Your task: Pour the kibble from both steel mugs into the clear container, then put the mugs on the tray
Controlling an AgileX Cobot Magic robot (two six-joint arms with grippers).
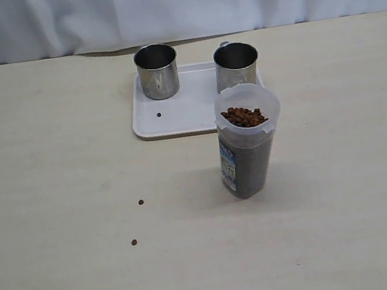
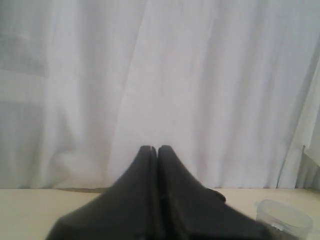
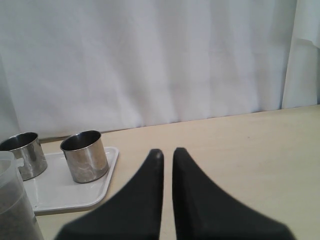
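I have two short, shiny stainless-steel mugs standing upright on the flat white rectangular plastic tray, which lies at the far side of the pale wooden desk. The left mug is at the tray's far left corner and the right mug at its far right corner, well apart. A small loop handle shows behind the right mug.

The tall frosted clear plastic container stands upright on the desk, just in front of the tray's near right corner. I cannot tell whether it touches the tray. The small reddish-brown kibble fills it almost to the wide rim, and a blue-and-white label sits low on its side.

One stray pellet lies on the tray near the left mug. Two loose pellets lie on the bare desk, out to the left of the container. A white curtain hangs behind the desk.

My left hand is clenched with its dark fingers pressed together, grasping nothing, raised above the desk and facing the curtain. My right hand is clenched too, with only a thin slit between the tips and nothing in it. From its wrist view, the mugs and tray lie off to one side.
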